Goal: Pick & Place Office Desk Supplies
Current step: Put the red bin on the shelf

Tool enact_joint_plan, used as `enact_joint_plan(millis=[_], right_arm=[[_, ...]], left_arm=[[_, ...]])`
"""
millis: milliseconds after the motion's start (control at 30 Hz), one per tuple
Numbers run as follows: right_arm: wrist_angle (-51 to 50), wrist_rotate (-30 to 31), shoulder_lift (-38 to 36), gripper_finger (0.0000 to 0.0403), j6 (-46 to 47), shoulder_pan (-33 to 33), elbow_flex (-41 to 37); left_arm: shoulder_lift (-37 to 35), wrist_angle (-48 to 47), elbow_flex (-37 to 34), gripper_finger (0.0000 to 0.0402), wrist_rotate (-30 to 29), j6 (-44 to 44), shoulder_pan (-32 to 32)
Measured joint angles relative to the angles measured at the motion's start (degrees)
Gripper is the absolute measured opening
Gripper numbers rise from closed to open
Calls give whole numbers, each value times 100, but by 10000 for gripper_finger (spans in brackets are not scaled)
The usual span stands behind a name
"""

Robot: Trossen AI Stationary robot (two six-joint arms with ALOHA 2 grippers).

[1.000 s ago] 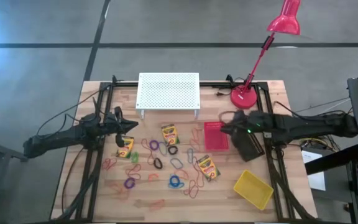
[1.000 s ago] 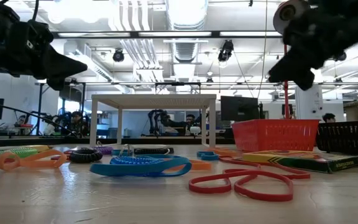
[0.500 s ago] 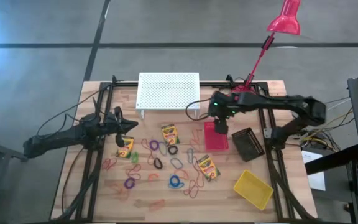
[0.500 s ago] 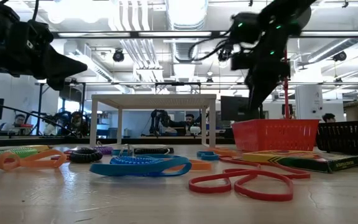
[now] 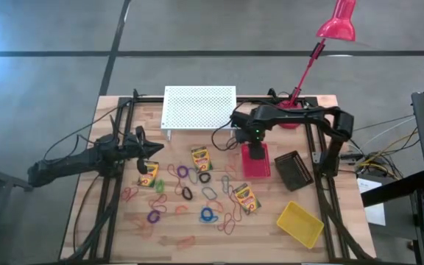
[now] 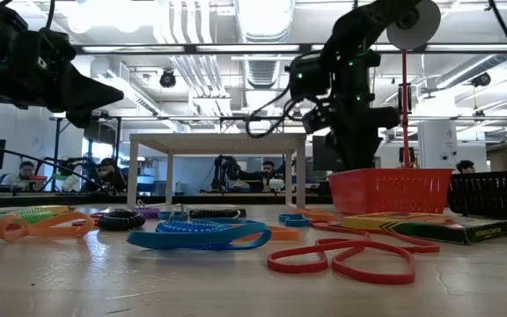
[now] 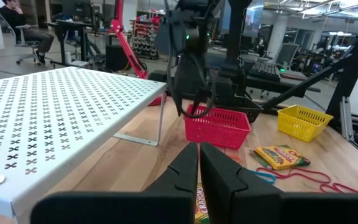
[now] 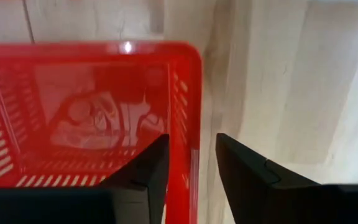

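1. The wooden table (image 5: 87,221) has pale planks with black rails along its sides, and a white stand (image 5: 199,108) of perforated metal sits at its far edge beside a red desk lamp (image 5: 294,110)

2. The right arm reaches in from the table's right side and bends back over the red basket (image 5: 255,162); the right gripper (image 5: 256,143) points straight down, fingers parted, one fingertip (image 8: 138,180) inside the basket's rim and the other outside, straddling the thin mesh wall without closing on it

3. The left arm stretches in high across the left rail, and the left gripper (image 5: 147,151) points nearly level with its fingers pressed together, holding nothing, well above the table

4. The red basket is a small rectangular plastic tub with slotted walls; a black basket (image 5: 294,170) lies just beside it on the right and a yellow basket (image 5: 299,223) sits nearer the front right corner

5. Two more flat yellow-and-green crayon boxes lie on the wood, one mid-table (image 5: 200,157) and one (image 5: 246,198) in front of the red basket

6. Thin elastic loops (image 5: 210,215) in red, orange, purple, blue and black are scattered between the boxes
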Motion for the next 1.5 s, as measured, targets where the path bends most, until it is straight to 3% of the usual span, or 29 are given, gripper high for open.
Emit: enact_joint_plan(millis=[200,300,633,767,1100,1367,1500], right_arm=[[-358,-20,-32,57,211,-2,-40],[-641,-307,-261,19,405,-4,-61],[-1084,-1651,-1024,14,1167,-4,679],[-714,-1696,-1004,13,1334,-12,1215],[-678,-1696,70,13,1210,-853,3660],[-810,-1693,1293,13,2138,-1760,5280],[-1463,-1696,1827,13,2357,-1969,5808]], left_arm=[[-2,2,0,23,-12,7,1],[-2,0,0,23,-48,6,2],[-2,1,0,23,-66,4,2],[-2,4,0,23,-66,7,1],[-2,4,0,23,-64,-28,1],[-2,3,0,23,-65,-195,1],[-1,1,0,23,-63,-375,2]])
